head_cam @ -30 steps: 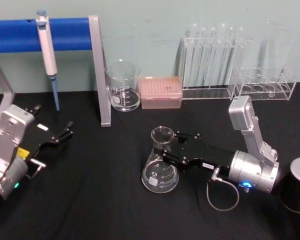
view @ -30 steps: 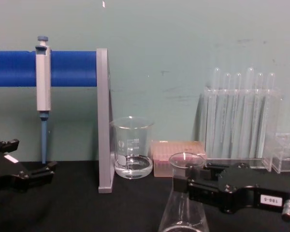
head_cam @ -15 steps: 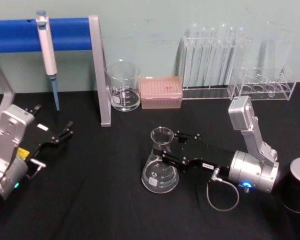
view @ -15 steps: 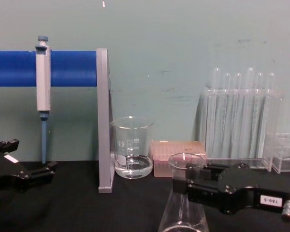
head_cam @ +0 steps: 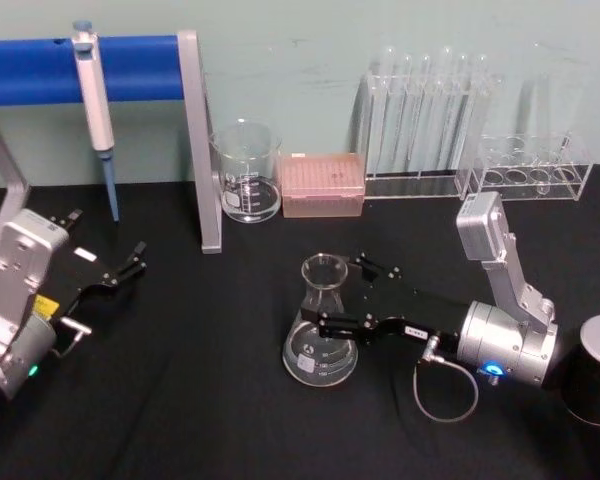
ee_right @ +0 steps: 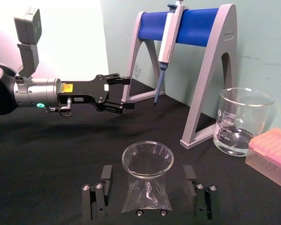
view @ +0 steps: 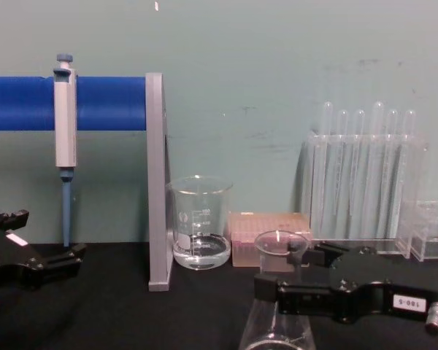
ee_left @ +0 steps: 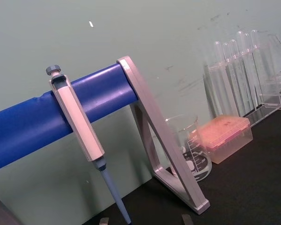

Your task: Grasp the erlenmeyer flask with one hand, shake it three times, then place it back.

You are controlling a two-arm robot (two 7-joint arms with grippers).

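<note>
Right hand (head_cam: 332,297) sits wide open around the flask (head_cam: 321,337) neck; the glass is slick and breakable, so grip the neck gently.

Erlenmeyer flask (head_cam: 322,330): clear glossy glass. Table cover (head_cam: 200,400), lower frame: matt black cloth. Right gripper (head_cam: 342,297): matt black; wrist brushed metal.

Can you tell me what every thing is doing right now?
erlenmeyer flask: upright on the table, holds some clear liquid, not gripped.
right gripper: open, one finger on each side of the flask's neck.
left gripper: open, parked at the left.
beaker: upright, some clear liquid.
pipette: hanging on the blue stand.
</note>
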